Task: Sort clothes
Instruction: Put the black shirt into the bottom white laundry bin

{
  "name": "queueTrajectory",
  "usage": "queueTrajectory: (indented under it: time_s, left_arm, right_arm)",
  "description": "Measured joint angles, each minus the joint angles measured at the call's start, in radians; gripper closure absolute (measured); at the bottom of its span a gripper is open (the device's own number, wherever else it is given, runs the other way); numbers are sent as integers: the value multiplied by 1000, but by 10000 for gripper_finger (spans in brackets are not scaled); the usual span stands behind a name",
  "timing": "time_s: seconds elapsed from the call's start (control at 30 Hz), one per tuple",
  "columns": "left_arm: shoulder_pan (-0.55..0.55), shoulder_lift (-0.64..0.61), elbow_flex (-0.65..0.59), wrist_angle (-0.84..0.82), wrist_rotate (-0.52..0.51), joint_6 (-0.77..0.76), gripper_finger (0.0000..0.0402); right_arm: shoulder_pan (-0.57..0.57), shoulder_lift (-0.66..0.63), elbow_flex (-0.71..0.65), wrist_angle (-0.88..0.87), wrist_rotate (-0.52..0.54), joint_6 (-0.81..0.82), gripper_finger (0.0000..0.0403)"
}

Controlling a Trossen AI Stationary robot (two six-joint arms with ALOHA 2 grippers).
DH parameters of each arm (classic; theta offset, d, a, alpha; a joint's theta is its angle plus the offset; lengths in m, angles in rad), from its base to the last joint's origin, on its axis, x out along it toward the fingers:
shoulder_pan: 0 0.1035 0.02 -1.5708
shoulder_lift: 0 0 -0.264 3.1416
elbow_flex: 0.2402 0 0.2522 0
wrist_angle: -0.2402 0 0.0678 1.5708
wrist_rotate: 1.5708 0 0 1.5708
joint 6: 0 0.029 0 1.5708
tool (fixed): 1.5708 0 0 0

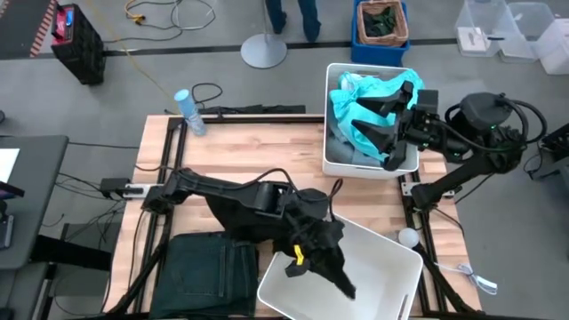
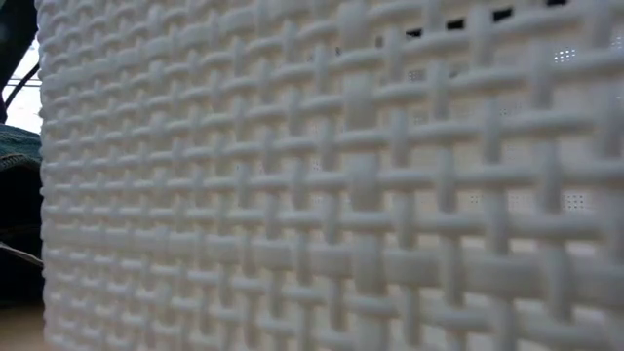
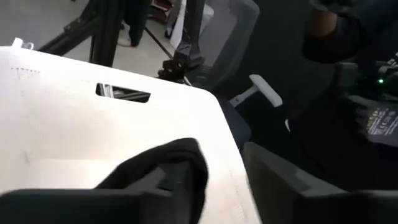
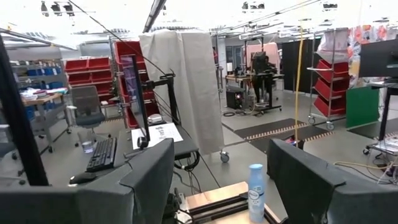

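My left gripper reaches from the table's left over the near white bin, jaws apart, with the black top bunched at it and trailing down into that bin. In the left wrist view the black top sits between the fingers of my left gripper. The turquoise top lies in the far white bin on a pale blue denim piece. My right gripper hovers open above them, touching nothing. The dark jeans lie flat on the table, near left. My left gripper has a fold of the black top lying against the inner side of one finger; the other finger stands clear of it. The fingers slant from the table's left over the bin's rim. The top hangs slack into the bin.
A spray bottle stands at the table's far left edge. The near bin's woven wall fills the low view. A small white ball lies by the right edge. Beyond the table stand a blue crate and a person's legs.
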Motion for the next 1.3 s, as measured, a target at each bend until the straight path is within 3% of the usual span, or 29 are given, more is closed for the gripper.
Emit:
queueTrajectory:
  time_s: [0.1,0.23,0.47,0.63,0.8,0.93,1.13,1.3]
  left_arm:
    - [7,-26,0,0,-1,-11,223]
    - [18,-91,0,-20,-42,-19,201]
    - [-19,-150,1,-393,-384,176,201]
    - [-62,-152,0,-449,-559,276,200]
    - [-84,-197,-1,-513,-721,262,205]
    - [-79,-289,1,-696,-861,220,212]
    - [-65,-384,-3,-1079,-918,86,213]
    - [-64,-434,-119,-1054,-903,16,205]
  right_arm:
    - [12,0,0,-1,0,0,126]
    - [20,0,0,-6,0,0,126]
    - [18,0,0,-5,0,-3,126]
    - [7,0,0,-5,0,-4,126]
    - [2,0,0,-4,0,-8,126]
    - [2,0,0,-5,0,-7,126]
    - [2,0,0,-5,0,-7,126]
    - [3,0,0,-4,-1,2,126]
